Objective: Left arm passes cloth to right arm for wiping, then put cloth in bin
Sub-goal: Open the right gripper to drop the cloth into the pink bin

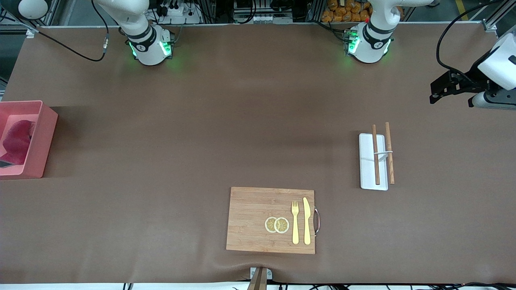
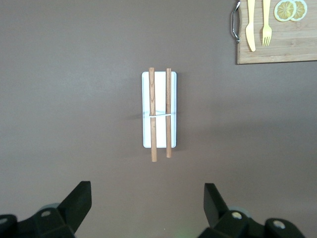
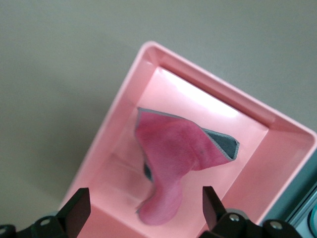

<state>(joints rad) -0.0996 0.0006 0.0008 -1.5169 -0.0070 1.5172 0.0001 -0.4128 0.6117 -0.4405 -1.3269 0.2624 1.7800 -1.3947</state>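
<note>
The crimson-pink cloth lies crumpled in the salmon-pink bin at the right arm's end of the table. In the right wrist view the cloth rests inside the bin with a grey edge turned up. My right gripper hangs open over the bin; one end of the cloth shows below and between its spread fingers, and they grip nothing. The front view does not show this gripper. My left gripper waits open and empty above the table at the left arm's end.
A white tray with two wooden chopsticks lies below the left gripper, nearer the front camera. A wooden board holding a fork, a knife and lemon slices sits near the front edge. The bin stands at the table's end edge.
</note>
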